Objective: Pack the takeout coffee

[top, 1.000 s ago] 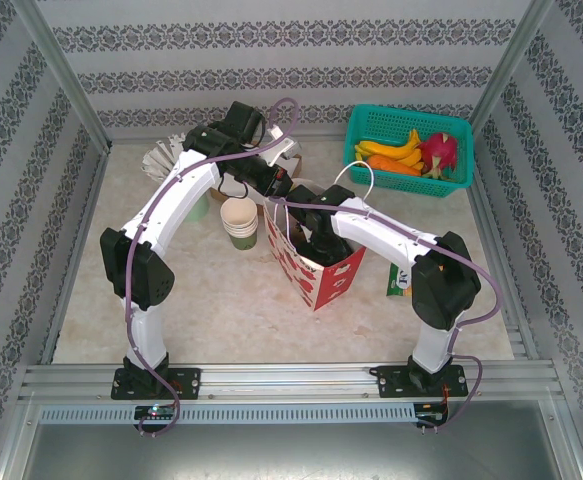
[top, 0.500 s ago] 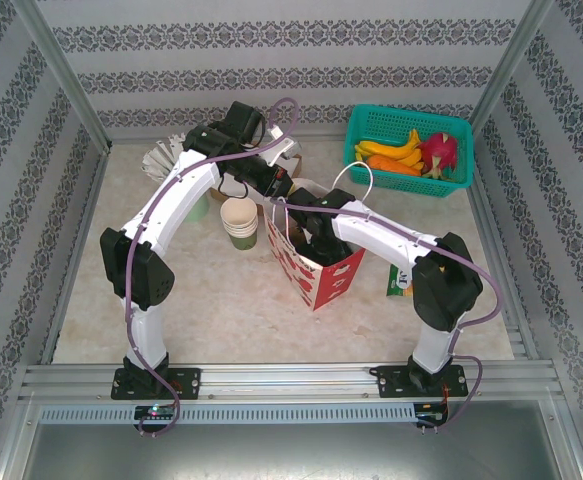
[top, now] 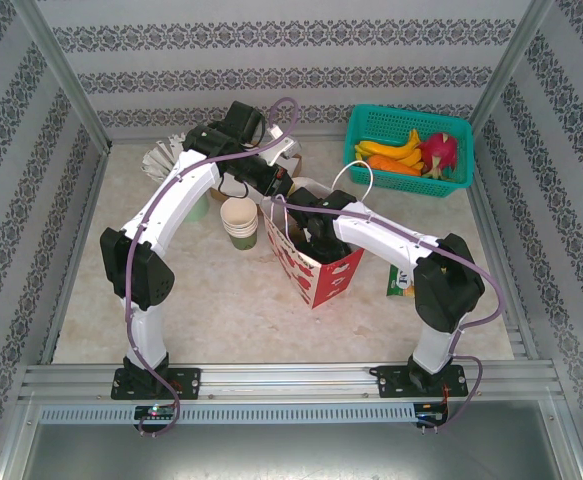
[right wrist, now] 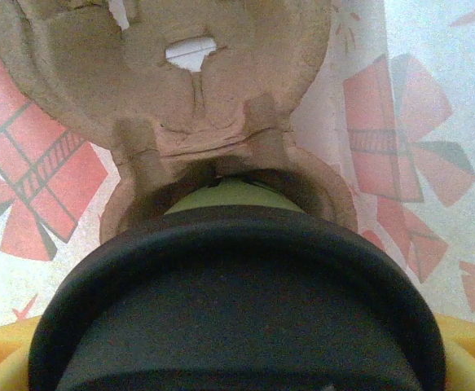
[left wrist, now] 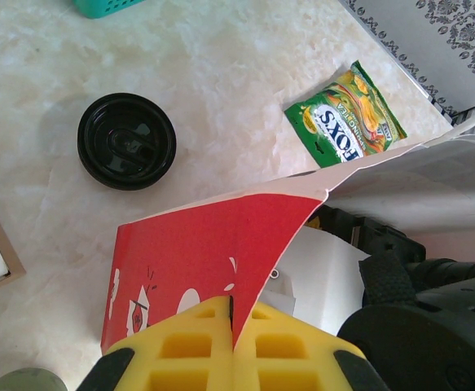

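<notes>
The left pincer (left wrist: 233,326) clamps the bag (left wrist: 196,244) open; the right pincer (right wrist: 237,358), gripping a cup (right wrist: 237,301), should next seat it in the carrier (right wrist: 196,81).

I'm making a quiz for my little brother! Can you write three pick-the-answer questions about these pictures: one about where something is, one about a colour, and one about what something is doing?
1. Where is the loose black lid?
A on the floor
B on the table
C on a chair

2. What colour is the fruit basket?
A teal
B pink
C brown

3. The left end effector is:
A wide open
B holding a spoon
C shut on the red paper bag

Answers:
1 B, the lid lies flat on the marbled tabletop.
2 A, its mesh walls are teal.
3 C, the yellow fingers pinch the bag's edge between them.
</notes>
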Controlling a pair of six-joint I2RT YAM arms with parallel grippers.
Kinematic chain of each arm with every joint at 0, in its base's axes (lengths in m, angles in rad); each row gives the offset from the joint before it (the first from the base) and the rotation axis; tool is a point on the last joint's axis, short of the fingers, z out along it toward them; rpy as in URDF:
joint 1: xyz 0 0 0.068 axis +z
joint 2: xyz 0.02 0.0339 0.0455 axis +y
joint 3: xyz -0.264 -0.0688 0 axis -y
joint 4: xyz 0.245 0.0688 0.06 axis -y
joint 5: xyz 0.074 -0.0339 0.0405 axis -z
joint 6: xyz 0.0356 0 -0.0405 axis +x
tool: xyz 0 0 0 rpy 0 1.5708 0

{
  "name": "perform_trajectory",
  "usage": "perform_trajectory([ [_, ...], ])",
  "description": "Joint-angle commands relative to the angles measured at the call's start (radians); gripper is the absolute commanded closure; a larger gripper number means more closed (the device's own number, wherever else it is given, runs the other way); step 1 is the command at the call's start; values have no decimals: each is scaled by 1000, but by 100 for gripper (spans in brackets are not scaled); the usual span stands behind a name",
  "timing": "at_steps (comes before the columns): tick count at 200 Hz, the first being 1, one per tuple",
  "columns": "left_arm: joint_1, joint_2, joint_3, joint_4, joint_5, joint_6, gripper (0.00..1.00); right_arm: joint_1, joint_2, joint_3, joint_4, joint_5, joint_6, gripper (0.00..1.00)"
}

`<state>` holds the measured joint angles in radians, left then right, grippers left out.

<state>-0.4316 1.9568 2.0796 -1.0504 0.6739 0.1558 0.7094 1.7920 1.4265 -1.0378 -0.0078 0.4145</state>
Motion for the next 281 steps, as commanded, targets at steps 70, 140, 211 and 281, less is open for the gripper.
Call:
perform_trajectory([
  [70,3,-20,2,20,25,-3,100,-2,111,-82,92,46,10,31],
  [140,3,-21,5,23,27,-4,100,1,176,-81,32,62,11,31],
  [211,2,-20,4,-3,18,6,100,7,228,-89,33,53,1,32],
  [281,3,-19,4,13,25,0,100,13,232,-82,27,52,2,31],
])
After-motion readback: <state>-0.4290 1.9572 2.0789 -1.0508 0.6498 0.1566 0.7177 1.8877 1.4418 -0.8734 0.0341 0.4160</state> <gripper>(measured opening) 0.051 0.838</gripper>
